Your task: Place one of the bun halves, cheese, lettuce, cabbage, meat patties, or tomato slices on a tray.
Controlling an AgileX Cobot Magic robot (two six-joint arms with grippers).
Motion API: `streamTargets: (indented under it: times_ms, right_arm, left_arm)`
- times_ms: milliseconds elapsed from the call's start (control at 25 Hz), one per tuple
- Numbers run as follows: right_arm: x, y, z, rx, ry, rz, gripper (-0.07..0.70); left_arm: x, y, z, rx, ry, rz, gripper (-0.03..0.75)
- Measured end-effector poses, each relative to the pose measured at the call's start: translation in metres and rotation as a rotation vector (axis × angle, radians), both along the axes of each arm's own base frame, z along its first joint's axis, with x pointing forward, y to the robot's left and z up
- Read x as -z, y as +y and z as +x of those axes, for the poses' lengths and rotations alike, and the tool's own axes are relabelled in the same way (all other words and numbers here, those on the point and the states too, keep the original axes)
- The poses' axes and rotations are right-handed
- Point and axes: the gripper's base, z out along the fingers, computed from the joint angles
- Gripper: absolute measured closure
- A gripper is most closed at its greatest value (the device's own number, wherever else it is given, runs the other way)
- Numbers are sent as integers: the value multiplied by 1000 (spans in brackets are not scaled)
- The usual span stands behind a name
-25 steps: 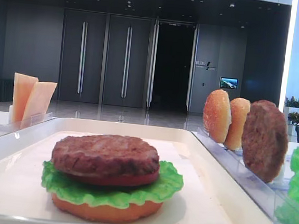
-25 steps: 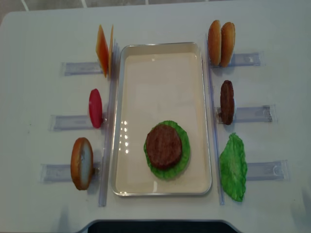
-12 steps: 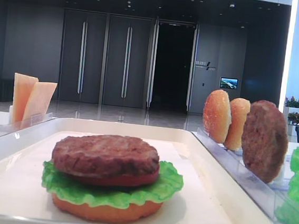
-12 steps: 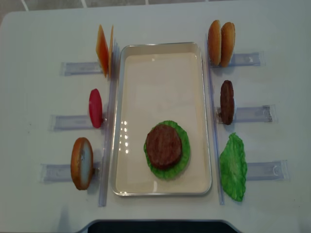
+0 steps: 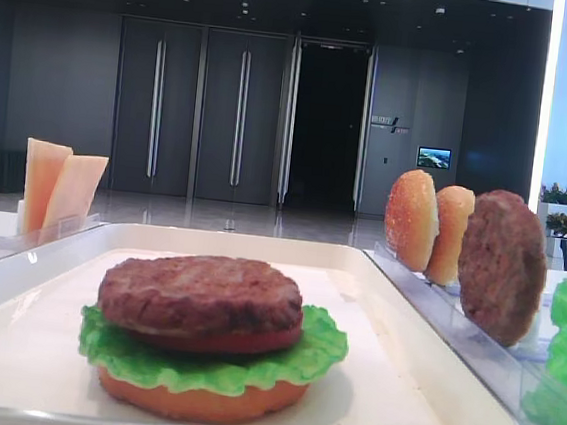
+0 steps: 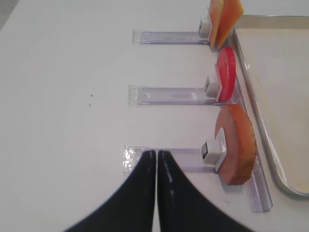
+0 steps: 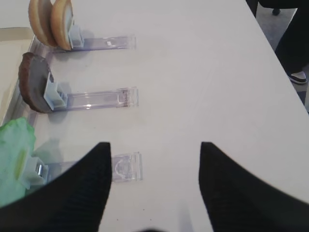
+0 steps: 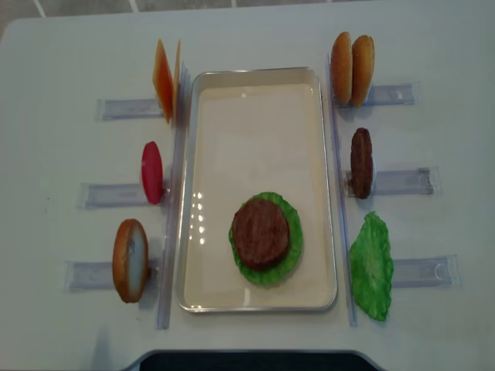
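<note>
white table (image 8: 62, 62) bears tray (image 8: 188, 193) and clear holders (image 8: 402, 180).

Count: four bun halves (image 8: 353, 68), two meat patties (image 8: 261, 233), two lettuce (image 8: 371, 266), two cheese (image 8: 164, 80), two tomato slices (image 8: 151, 171), one tray (image 8: 257, 139).

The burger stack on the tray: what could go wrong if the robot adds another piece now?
1. The stack is already four layers high, with the patty on top; a push from the side could slide it off.
2. The spare pieces stand on edge in clear holders; a poor grip may tip them.
3. The left tool is shut and must open before it grips anything.
</note>
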Motion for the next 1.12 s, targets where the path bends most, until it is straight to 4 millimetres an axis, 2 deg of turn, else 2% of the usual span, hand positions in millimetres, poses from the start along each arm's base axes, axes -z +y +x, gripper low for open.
streamTargets:
  times_ms: [1120]
  right_arm:
    - [0,0,0,0,-1,0,216]
  left_arm:
    - [0,0,0,0,0,0,715]
